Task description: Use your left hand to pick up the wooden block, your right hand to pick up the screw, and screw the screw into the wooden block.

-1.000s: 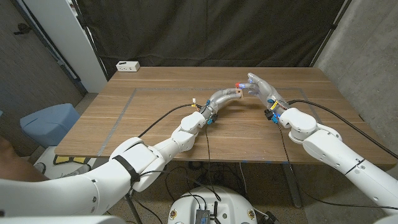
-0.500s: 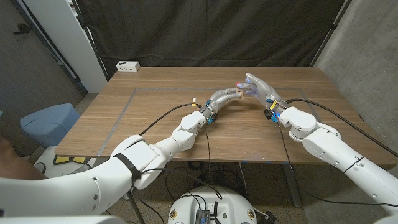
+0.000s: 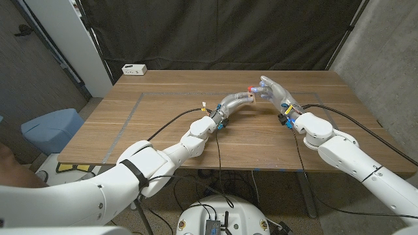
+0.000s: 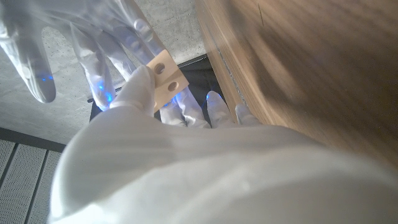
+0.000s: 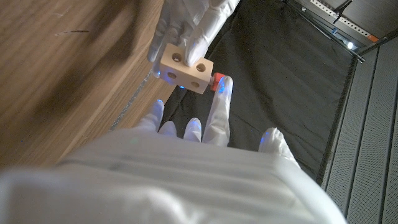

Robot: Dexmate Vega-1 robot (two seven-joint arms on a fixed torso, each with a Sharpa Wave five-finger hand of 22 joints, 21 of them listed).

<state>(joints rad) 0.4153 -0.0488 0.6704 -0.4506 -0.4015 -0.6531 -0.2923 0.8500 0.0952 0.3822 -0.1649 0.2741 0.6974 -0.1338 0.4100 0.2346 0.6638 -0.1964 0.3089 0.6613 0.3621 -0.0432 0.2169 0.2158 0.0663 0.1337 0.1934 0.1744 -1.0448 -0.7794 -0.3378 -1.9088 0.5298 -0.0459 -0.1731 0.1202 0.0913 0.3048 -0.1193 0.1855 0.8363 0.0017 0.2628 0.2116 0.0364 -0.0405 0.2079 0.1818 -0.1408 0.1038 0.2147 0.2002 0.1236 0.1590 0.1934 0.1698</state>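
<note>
My left hand [image 3: 236, 101] holds a small pale wooden block [image 3: 249, 98] above the middle of the table [image 3: 163, 98]. In the right wrist view the block [image 5: 185, 68] shows four round holes, with the left hand's fingers [image 5: 186, 25] gripping it from behind. My right hand [image 3: 274, 90] reaches in from the right and has one fingertip at the red screw [image 3: 251, 87]. The screw [image 5: 218, 83] sits right against the block's side, beside one fingertip [image 5: 221, 102]. In the left wrist view the block [image 4: 165, 73] stands between my left hand [image 4: 186, 149] and the right hand's spread fingers [image 4: 93, 56].
A white power strip [image 3: 134, 69] lies at the table's far left corner. Black cables [image 3: 176, 119] trail over the near half of the table from both wrists. A blue bin [image 3: 52, 127] stands on the floor left of the table.
Both hands stay together at the block. The right hand's fingers have shifted slightly, and the red screw head, less plain half a second ago, shows clearly again.
</note>
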